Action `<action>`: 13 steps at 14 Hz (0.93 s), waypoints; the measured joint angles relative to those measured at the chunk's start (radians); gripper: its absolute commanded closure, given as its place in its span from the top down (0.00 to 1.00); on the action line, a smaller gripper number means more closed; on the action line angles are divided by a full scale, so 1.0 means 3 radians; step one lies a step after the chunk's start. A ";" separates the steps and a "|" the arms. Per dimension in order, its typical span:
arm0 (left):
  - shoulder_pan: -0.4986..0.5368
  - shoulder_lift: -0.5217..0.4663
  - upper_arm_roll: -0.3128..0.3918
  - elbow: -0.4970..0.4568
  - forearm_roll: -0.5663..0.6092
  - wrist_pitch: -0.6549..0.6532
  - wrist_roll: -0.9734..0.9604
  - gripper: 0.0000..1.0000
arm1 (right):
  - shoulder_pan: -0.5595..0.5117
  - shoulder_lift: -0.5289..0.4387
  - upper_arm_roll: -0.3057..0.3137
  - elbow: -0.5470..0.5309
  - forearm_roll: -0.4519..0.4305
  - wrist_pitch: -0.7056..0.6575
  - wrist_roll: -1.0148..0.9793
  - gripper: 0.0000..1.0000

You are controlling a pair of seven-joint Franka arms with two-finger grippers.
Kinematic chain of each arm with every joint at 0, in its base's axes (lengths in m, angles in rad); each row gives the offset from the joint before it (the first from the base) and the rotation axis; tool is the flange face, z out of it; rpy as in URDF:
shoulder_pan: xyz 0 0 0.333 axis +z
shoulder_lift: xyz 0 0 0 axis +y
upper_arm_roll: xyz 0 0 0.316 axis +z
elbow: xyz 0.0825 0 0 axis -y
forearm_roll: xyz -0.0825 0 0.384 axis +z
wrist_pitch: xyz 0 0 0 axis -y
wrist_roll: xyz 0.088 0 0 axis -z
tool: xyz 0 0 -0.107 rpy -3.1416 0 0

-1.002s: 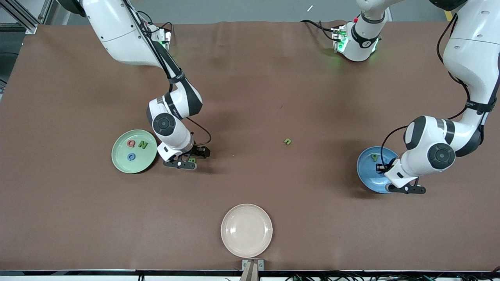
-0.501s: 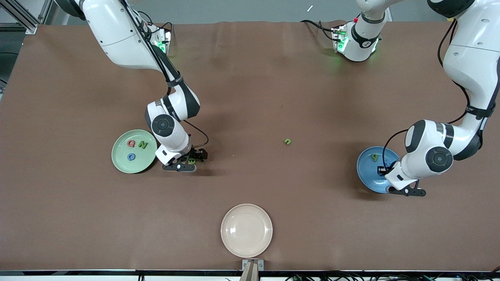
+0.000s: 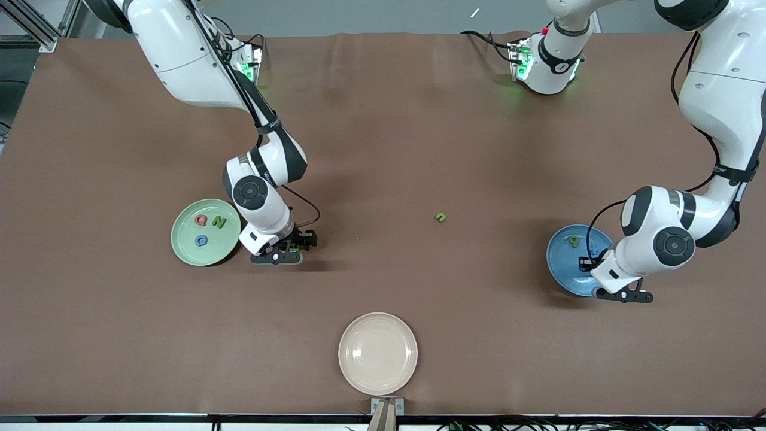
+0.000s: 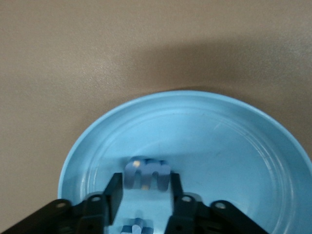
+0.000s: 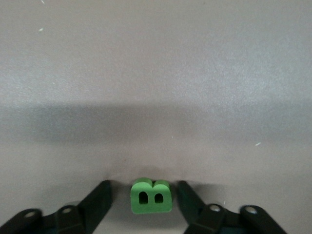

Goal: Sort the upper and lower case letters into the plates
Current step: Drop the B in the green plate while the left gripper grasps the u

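- We are seeing the right tool (image 5: 141, 197) sitting low on the brown tabletop (image 3: 383, 149), just beside the pale mint green round plate (image 3: 206, 231), toward the right arm's end.
- In the right wrist view its two black fingers (image 5: 95, 204) are standing apart on either side of a small green foam letter B (image 5: 150, 196); a gap is showing on both sides, so it is released, not gripping.
- The mint green plate is carrying three letters: a red Q (image 3: 201, 220), a green N (image 3: 219, 222) and a blue G (image 3: 201, 240).
- The left tool (image 4: 145, 195) is hanging over the medium blue round plate (image 3: 568, 266), toward the left arm's end.
- In the left wrist view a pale blue lowercase letter m (image 4: 146, 175) is sitting between its fingers (image 4: 114, 195); we cannot tell whether they are pressing it.
- A green letter (image 3: 574, 241) is lying in the blue plate.
- A small green lowercase n (image 3: 441, 217) is lying on the bare tabletop between the two plates.
- A cream-beige round plate (image 3: 377, 353) is sitting nearest the front camera.
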 measured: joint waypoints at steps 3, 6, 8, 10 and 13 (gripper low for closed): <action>0.0002 -0.0061 -0.0075 0.0037 0.0001 -0.0040 0.0000 0.99 | -0.0056 -0.0004 0.0000 0.0002 0.0000 -0.0015 -0.0052 0.00; -0.0002 -0.0249 -0.0379 0.0046 -0.0002 -0.0391 -0.0104 0.99 | -0.0167 -0.0034 -0.0007 0.0034 0.0000 -0.0262 -0.0073 0.00; -0.0014 -0.0316 -0.0608 0.0041 -0.0002 -0.0532 -0.0411 0.99 | -0.0309 -0.0132 -0.0017 0.0146 -0.0002 -0.0731 -0.0120 0.00; -0.0061 -0.0324 -0.0793 0.0004 -0.0002 -0.0579 -0.0775 0.99 | -0.0460 -0.0282 -0.0022 0.0317 -0.0003 -0.1247 -0.0248 0.00; -0.0324 -0.0324 -0.0887 -0.0073 -0.0002 -0.0581 -0.1339 0.99 | -0.0686 -0.0441 -0.0029 0.0509 -0.0003 -0.1710 -0.0538 0.00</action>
